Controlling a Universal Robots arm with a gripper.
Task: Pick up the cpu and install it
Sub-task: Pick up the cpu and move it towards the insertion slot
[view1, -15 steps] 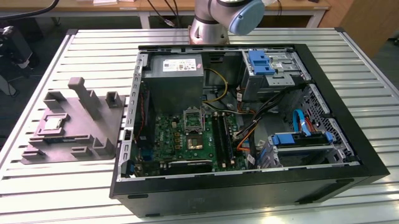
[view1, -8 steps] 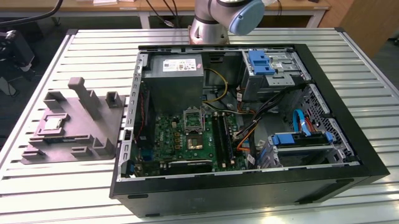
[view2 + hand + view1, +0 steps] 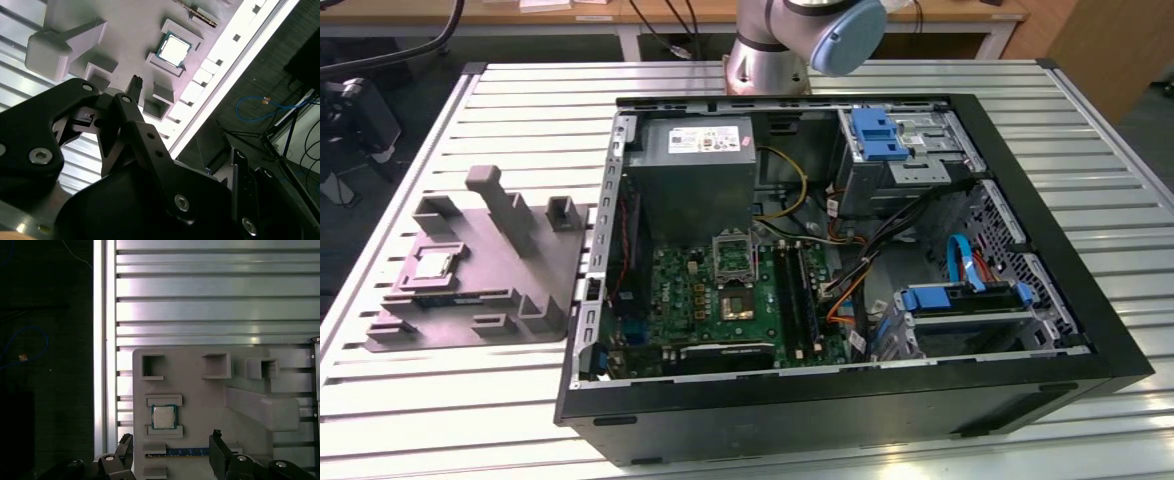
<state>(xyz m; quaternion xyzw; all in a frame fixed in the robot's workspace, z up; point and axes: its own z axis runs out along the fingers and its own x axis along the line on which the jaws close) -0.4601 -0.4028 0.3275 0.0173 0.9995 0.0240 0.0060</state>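
The cpu [image 3: 432, 263], a small square chip with a pale metal top, lies flat in a recess of the grey plastic fixture [image 3: 520, 270] at the exterior view's left. In the first wrist view the cpu [image 3: 164, 417] sits on the fixture [image 3: 210, 405] between two low ledges. My gripper [image 3: 171, 439] hangs above it, open, its two dark fingertips [image 3: 216, 436] spread wider than the chip and holding nothing. The second wrist view shows the cpu [image 3: 174, 49] beyond one fingertip [image 3: 135, 81]. The socket [image 3: 735, 300] sits on the green board inside the computer case.
The open black computer case [image 3: 1067, 300] takes up the middle of the slatted metal table [image 3: 440, 400], with cables, drive bays and a power supply [image 3: 700, 150] inside. Upright pegs [image 3: 491, 195] rise from the fixture. A memory strip [image 3: 185, 452] lies beside the cpu. The table edge [image 3: 100, 340] runs close by.
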